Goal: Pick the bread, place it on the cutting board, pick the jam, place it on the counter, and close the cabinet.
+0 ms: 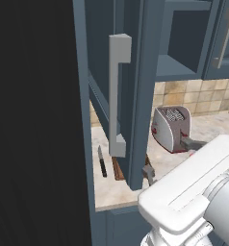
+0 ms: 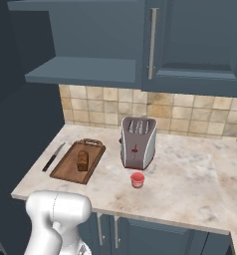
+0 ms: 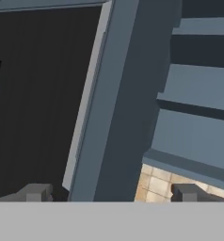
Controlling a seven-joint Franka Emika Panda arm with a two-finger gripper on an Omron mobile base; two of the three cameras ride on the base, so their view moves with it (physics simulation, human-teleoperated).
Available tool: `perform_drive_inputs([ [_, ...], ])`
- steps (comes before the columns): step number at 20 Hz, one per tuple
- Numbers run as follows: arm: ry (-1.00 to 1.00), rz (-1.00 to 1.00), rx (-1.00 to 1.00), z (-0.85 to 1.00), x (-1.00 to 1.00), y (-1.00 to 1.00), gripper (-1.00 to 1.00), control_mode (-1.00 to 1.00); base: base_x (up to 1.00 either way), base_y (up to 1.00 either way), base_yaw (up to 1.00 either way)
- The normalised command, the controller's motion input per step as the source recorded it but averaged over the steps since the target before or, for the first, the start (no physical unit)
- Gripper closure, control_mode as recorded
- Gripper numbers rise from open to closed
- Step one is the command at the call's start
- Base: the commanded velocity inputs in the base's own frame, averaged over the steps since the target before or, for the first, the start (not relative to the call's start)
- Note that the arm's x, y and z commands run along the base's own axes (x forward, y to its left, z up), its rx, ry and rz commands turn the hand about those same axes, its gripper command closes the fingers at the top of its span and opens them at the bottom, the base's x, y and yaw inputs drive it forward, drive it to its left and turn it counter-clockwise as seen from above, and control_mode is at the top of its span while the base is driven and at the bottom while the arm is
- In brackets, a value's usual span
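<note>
Right base view: bread (image 2: 82,160) lies on the cutting board (image 2: 65,167); jam (image 2: 137,180) stands on the bench (image 2: 190,184), at the toaster's (image 2: 138,142) six o'clock. Jaws (image 3: 111,193) gape empty at the cabinet (image 1: 135,96) door's edge; closing likely needs a push.

- The bread (image 2: 82,160) was laid on the cutting board (image 2: 65,167), near the counter's (image 2: 190,184) left edge.
- The jam (image 2: 137,180) was set before the toaster (image 2: 138,142).

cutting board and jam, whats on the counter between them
Nothing: in the right base view, bare counter separates the cutting board from the jam; the toaster stands further back.
</note>
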Motion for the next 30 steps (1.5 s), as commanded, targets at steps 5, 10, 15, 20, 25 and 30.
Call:
perform_drive_inputs([
  [5, -0.04, 0.02, 0.00, 0.00, 0.00, 0.01, -1.00, -1.00, 0.00, 0.00, 0.00],
  [10, -0.06, 0.01, 0.00, -0.07, 0.00, 0.00, -1.00, -1.00, 0.00, 0.00, 0.00],
  [15, -0.09, 0.00, 0.00, -0.13, 0.14, 0.00, -1.00, -1.00, 0.00, 0.00, 0.00],
  [20, -0.09, 0.00, 0.00, -0.16, 0.29, 0.00, -1.00, -1.00, 0.00, 0.00, 0.00],
  [25, -0.07, 0.01, 0.00, -0.19, 0.21, 0.00, -1.00, -1.00, 0.00, 0.00, 0.00],
  [30, -0.08, 0.02, 0.00, -0.25, 0.19, 0.01, -1.00, -1.00, 0.00, 0.00, 0.00],
])
